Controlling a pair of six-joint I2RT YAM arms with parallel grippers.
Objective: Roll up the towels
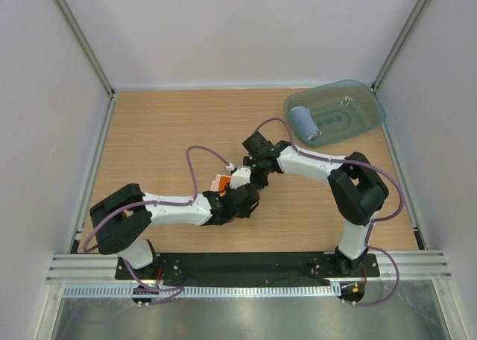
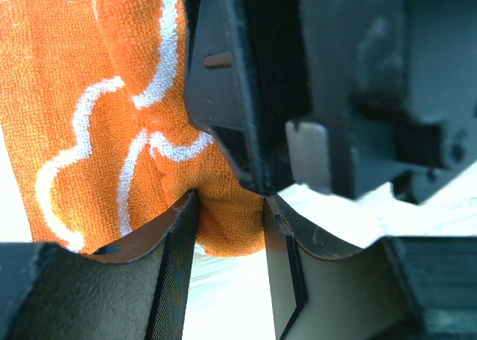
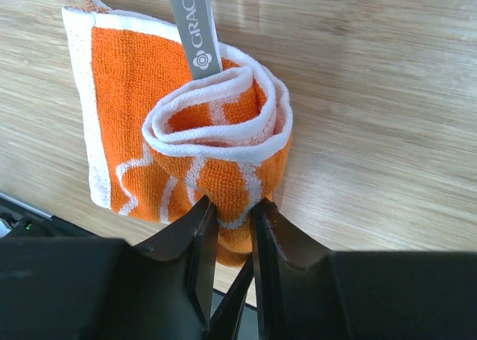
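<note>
Left arm lies low, stretched from its base toward table centre. Its left gripper (image 2: 229, 209) is part open around a fold of the orange-print towel (image 3: 216, 139). Right arm doubles back leftward to meet it, the right gripper (image 3: 232, 209) nipping the half-rolled towel's lower edge. Blue towel (image 1: 304, 124) sits rolled in the teal tray (image 1: 361, 107), far right.

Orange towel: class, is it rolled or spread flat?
Partly rolled. In the right wrist view the orange towel coils into a spiral, with a flat tail beside it.
</note>
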